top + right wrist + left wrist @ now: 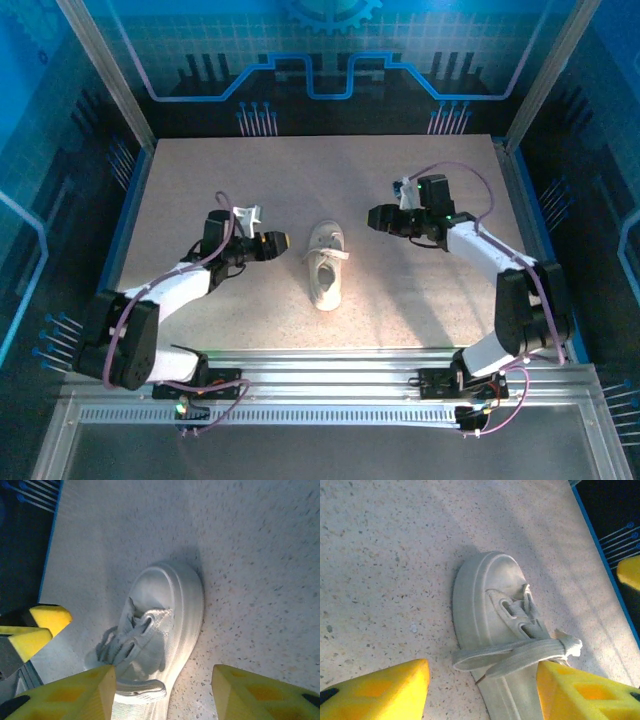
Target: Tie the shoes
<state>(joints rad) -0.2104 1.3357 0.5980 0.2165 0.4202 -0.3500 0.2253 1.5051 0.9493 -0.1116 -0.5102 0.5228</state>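
Observation:
One small white sneaker [325, 268] lies on the speckled table [220, 180] between my two arms, toe pointing away. In the left wrist view the shoe [487, 605] has two flat lace loops [520, 652] lying across it, joined at a knot [566, 645]. My left gripper [281, 241] is just left of the shoe and open; its yellow fingers [380, 690] stand wide apart, gripping nothing. My right gripper [372, 217] hovers at the shoe's far right, also open. In the right wrist view the sneaker [167, 607] lies ahead of the spread fingers [260, 695].
Blue side walls [130, 200] and a metal rail [330, 365] at the near edge bound the table. The left gripper's yellow fingertips [40, 625] show in the right wrist view, and a right fingertip [630, 572] shows in the left wrist view.

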